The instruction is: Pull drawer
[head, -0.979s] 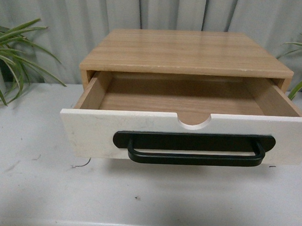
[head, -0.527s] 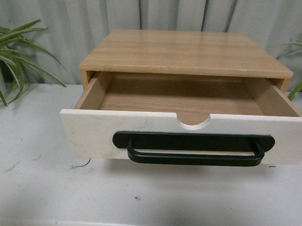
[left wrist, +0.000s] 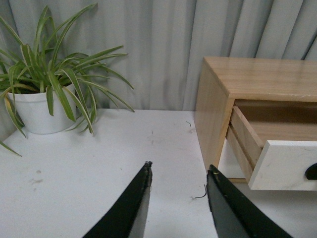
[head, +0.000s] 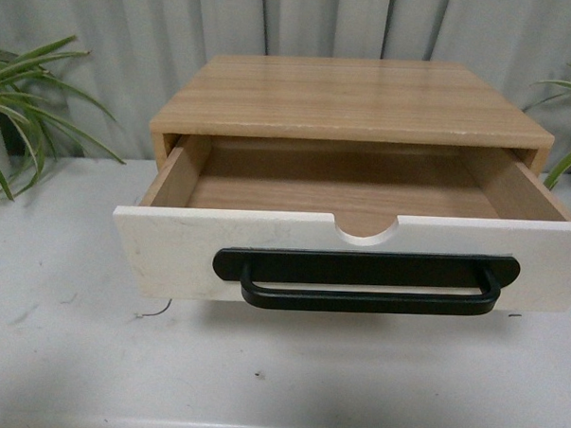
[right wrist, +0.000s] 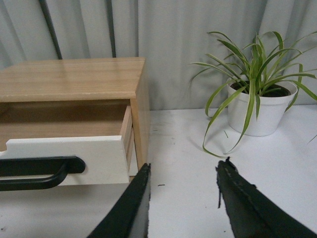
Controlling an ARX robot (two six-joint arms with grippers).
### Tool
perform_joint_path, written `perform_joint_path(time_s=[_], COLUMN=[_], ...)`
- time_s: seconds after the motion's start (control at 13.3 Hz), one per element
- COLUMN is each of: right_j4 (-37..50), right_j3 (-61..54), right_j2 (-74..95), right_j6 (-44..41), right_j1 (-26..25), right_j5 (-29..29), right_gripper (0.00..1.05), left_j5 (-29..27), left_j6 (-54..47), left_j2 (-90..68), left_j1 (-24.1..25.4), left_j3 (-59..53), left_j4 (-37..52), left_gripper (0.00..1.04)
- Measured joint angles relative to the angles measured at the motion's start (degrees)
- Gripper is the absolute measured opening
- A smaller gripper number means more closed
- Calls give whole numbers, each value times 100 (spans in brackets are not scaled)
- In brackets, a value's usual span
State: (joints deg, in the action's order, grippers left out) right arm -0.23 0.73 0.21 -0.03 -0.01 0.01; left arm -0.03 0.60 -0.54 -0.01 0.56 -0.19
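On white tabletop (head: 71, 356), before grey curtains (head: 132, 37), drawer (head: 170, 252) stands open.

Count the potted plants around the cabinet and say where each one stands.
2. One plant stands on the table left of the cabinet; the other plant stands to its right. In the front view only their leaves show at the edges.

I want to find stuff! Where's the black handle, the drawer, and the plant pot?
black handle (head: 367, 298), front view, middle of its bar.
drawer (head: 170, 252), front view, white front panel.
plant pot (right wrist: 257, 111), right wrist view, white wall.
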Motion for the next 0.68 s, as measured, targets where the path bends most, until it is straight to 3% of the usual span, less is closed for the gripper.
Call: perform_joint_path(time_s=[0.38,0.68], right_j4=[0,0], right_j3=[0,0], right_j2=[0,0], right_j6=[2,0], right_j1=[0,0], right_j5=[0,0], right_gripper=[100,98], left_j5=[0,0], left_j6=[0,-2], left_j2=[0,0], left_j1=[0,0], left_j3=[0,0], left_j4=[-2,-2], left_gripper=[97,98])
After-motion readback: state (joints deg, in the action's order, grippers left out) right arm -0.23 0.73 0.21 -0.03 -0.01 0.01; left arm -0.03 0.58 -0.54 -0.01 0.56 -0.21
